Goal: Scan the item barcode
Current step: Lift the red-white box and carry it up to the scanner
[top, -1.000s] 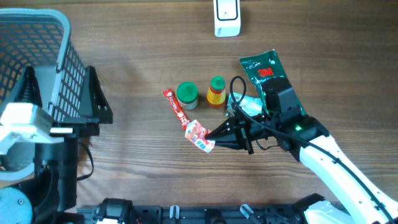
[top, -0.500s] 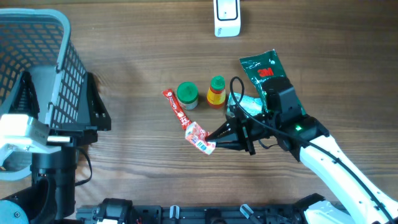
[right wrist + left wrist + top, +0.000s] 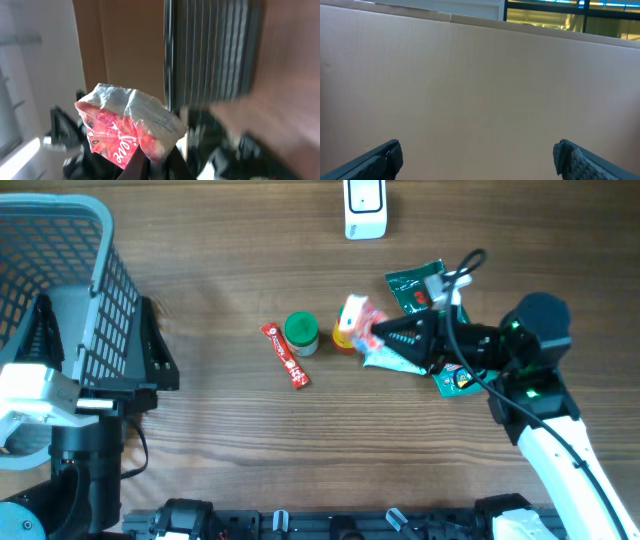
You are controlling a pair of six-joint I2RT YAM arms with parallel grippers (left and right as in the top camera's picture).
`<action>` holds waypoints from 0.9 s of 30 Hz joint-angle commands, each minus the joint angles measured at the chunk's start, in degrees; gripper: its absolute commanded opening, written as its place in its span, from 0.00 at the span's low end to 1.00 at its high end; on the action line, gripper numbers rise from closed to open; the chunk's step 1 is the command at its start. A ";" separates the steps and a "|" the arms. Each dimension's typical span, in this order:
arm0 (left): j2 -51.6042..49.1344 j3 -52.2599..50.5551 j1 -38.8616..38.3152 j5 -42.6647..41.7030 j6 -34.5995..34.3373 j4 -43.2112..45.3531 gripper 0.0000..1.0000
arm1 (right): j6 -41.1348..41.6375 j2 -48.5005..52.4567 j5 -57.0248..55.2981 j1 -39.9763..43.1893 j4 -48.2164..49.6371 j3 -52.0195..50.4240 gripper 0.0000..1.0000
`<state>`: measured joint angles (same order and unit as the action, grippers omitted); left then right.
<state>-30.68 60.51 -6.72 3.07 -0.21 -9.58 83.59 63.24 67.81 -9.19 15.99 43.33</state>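
1. The right gripper (image 3: 376, 334) is clenched on a red-and-white snack packet (image 3: 356, 314), pinching it by one edge; the packet is held clear of the wooden table (image 3: 220, 440), above the cluster of goods in the middle
2. In the right wrist view the same packet (image 3: 127, 127) stands up from the closed jaws, crumpled, with red print low down and a whitish panel on top; no barcode can be made out on the side that shows
3. A white scanner (image 3: 365, 210) sits at the far edge of the table, almost straight beyond the packet and well apart from it
4. A yellow bottle (image 3: 343, 338) stands under the packet and is partly hidden by it; just to its left is a green-lidded jar (image 3: 301, 333), and left of that a red stick sachet (image 3: 285, 355) lies flat at an angle
5. A dark green bag (image 3: 412, 288) lies flat to the right of the packet, partly covered by the right arm, and a silvery pouch (image 3: 385, 360) shows just below the gripper
6. The left gripper (image 3: 477, 160) is released and grasps nothing; its fingers stand wide apart at the lower corners of the left wrist view, facing a plain brown cardboard wall (image 3: 480, 90)
7. A grey-blue mesh basket (image 3: 60, 220) stands at the far left corner, with the left arm (image 3: 60, 410) just on its near side, well apart from the goods
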 commanded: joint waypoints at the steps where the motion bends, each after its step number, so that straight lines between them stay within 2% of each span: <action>1: 0.37 -0.11 0.31 -0.50 -0.50 0.22 1.00 | -15.17 -0.55 -13.88 1.57 -0.02 0.28 0.05; 6: 0.37 -0.11 0.31 -0.50 -0.48 0.42 1.00 | -26.69 -0.55 -31.63 1.55 -3.06 0.28 0.05; 12: 0.35 -0.11 0.31 -0.46 -0.26 0.90 1.00 | -47.34 0.24 -50.82 1.55 -3.21 0.26 0.05; 17: 0.31 -0.11 0.31 -0.48 -0.26 0.92 1.00 | -55.04 5.55 -62.84 1.55 -2.54 0.26 0.04; 20: 0.31 -0.11 0.31 -0.46 -0.26 -1.27 1.00 | -57.96 13.20 -63.87 1.55 3.45 0.28 0.05; 27: 0.31 -0.11 0.31 -0.46 -0.26 -5.64 1.00 | -58.05 32.76 -63.76 1.51 27.93 2.19 0.05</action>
<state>-30.68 60.47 -6.72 3.07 -0.19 -13.82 27.59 89.10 6.20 -7.75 38.28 43.59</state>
